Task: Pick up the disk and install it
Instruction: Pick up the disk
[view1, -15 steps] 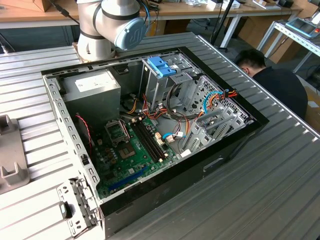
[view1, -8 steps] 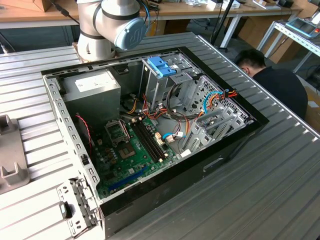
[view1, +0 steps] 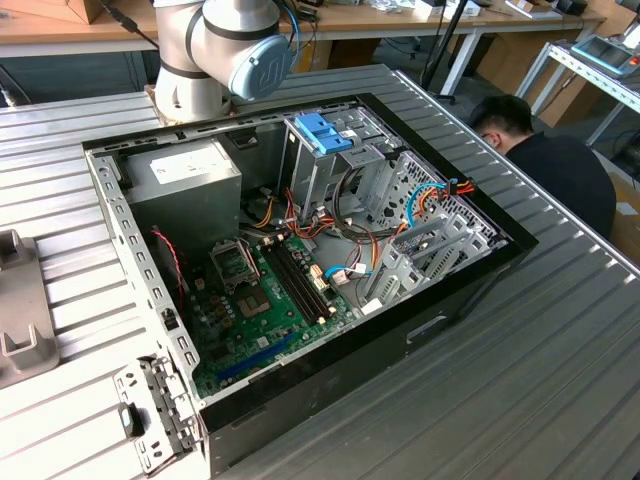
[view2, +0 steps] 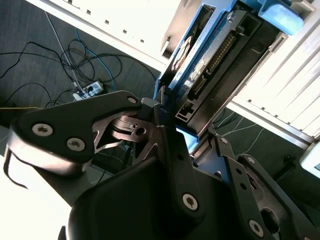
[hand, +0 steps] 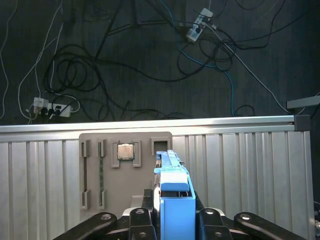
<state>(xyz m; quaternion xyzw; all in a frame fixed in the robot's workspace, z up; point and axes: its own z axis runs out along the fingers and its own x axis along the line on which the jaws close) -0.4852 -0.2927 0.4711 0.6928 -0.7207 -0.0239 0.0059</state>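
You've got the hand (hand: 175, 218) closed tight on the disk (hand: 175, 199), light blue carrier edge-on in the first wrist view; grey parts tray (hand: 125, 181) on the desk (hand: 250, 170) beyond.

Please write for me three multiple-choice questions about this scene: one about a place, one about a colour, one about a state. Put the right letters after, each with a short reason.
1. Where is the disk?
A. Held in the gripper
B. In a drawer
C. In a person's hand

2. What colour is the disk's carrier?
A. Red
B. Light blue
C. Yellow

3. How is the computer case?
A. Closed by a panel
B. Open, with the motherboard showing
C. Turned upside down

Answers:
1 A, the gripper is shut on it in both wrist views.
2 B, both wrist views show the light blue frame.
3 B, the exterior view looks straight onto the board.
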